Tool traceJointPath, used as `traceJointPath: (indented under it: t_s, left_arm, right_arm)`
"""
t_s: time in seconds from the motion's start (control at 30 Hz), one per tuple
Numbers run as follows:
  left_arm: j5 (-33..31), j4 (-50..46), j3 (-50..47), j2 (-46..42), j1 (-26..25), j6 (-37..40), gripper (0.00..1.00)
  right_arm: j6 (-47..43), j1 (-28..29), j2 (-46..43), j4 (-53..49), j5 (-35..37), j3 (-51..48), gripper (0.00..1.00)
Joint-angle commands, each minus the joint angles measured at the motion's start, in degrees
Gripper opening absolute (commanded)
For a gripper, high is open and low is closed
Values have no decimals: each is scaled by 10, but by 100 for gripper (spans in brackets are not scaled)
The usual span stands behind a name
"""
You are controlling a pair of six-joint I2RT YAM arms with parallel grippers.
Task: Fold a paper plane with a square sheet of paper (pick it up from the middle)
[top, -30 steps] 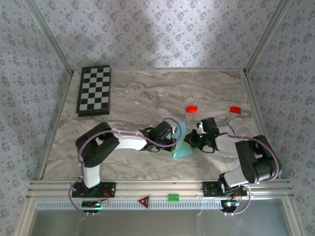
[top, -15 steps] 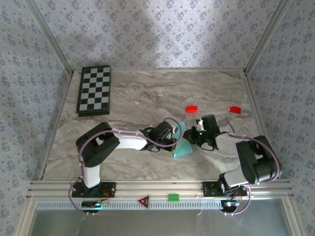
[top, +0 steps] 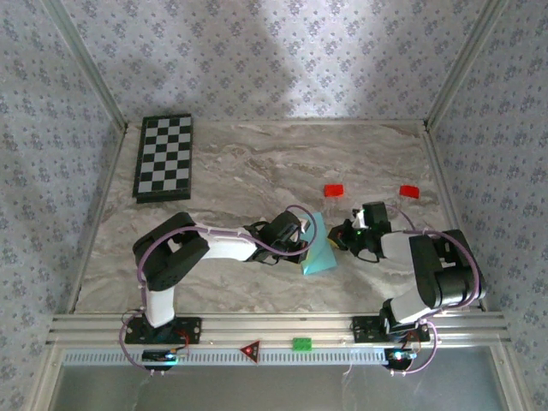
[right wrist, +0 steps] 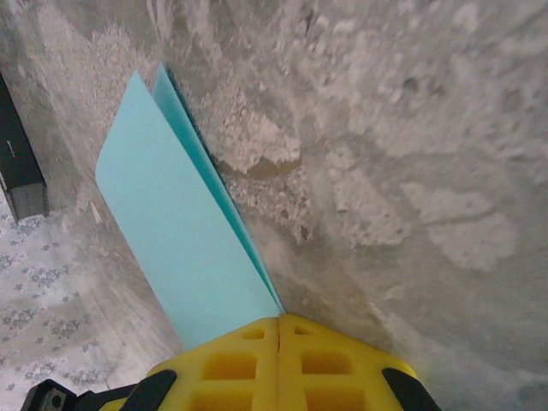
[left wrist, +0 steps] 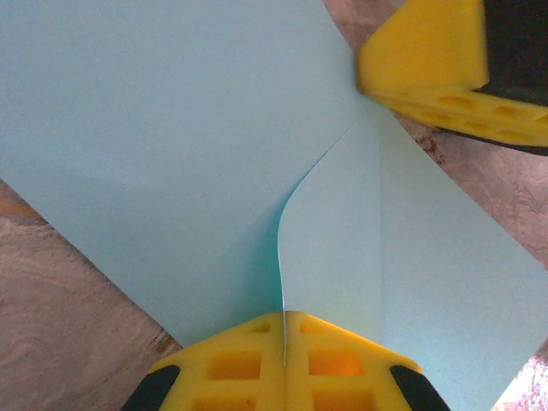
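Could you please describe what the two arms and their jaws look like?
Both the left arm and the right arm have black joint housings, white links and a lilac cable looping alongside. Their jaws are yellow blocks with square pockets, black at the sides.

Your paper plane [top: 318, 250] stood on the worktop [top: 257, 171] between left gripper [left wrist: 283, 341] and right gripper [right wrist: 279, 339]; chessboard [top: 164, 157] lay back-left, blocks [top: 333, 190] behind.

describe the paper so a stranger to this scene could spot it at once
On the marble table, look toward the near edge, between the two arms. The paper plane is a light cyan folded sheet pinched by the left pincer, with the right pincer at its edge; the small blocks behind it are red.
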Motion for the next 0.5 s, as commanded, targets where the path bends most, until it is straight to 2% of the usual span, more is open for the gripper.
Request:
traceJointPath:
  t_s: [0.0, 0.1, 0.2, 0.37, 0.47]
  left_arm:
    - [2, -82, -10, 28, -3, 11, 0]
    - [0, -83, -11, 26, -3, 11, 0]
    - [-1, -84, -10, 26, -3, 13, 0]
    - [0, -81, -11, 28, -3, 12, 0]
    - [0, -81, -11, 28, -3, 12, 0]
  right_arm:
    - [-8, -7, -18, -4, 3, -4, 1]
    - [-9, 11, -60, -19, 18, 0, 3]
    - [-19, 53, -87, -56, 36, 16, 4]
    - [-7, 110, -64, -87, 51, 27, 4]
    - [-3, 119, -41, -82, 53, 21, 3]
